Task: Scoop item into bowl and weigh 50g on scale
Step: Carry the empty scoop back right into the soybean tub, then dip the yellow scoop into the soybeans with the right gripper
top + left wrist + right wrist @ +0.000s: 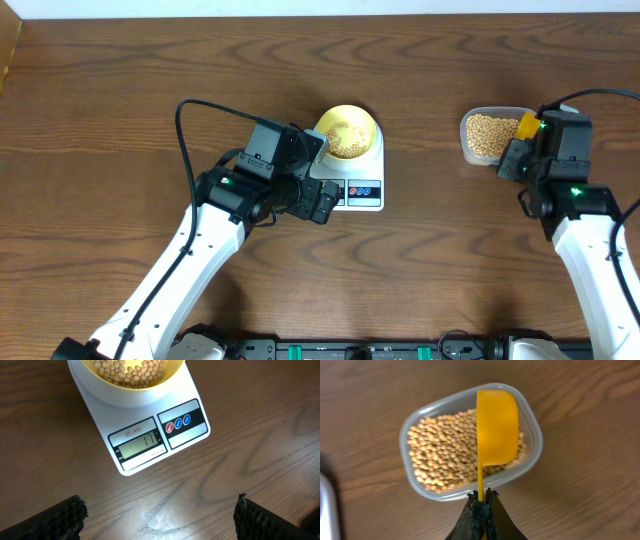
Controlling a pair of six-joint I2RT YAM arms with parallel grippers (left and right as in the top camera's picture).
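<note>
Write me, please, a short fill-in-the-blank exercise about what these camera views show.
1. The scale shows a reading of ____.
2. The right gripper is shut on the yellow scoop, holding it by its ____.
3. The left gripper hovers in front of the scale with its jaws ____.

Missing words: 17; handle; open.

The desk [100,80] was dark brown wood with a strong grain, and it filled nearly the whole overhead frame. At the upper right sat a clear plastic tub [464,135] with rounded corners. A bright yellow-orange scoop [497,427] hung over the tub's right half, its handle pointing to the bottom of the frame. A pale scuff [157,520] marked the wood low in the left wrist view.
</note>
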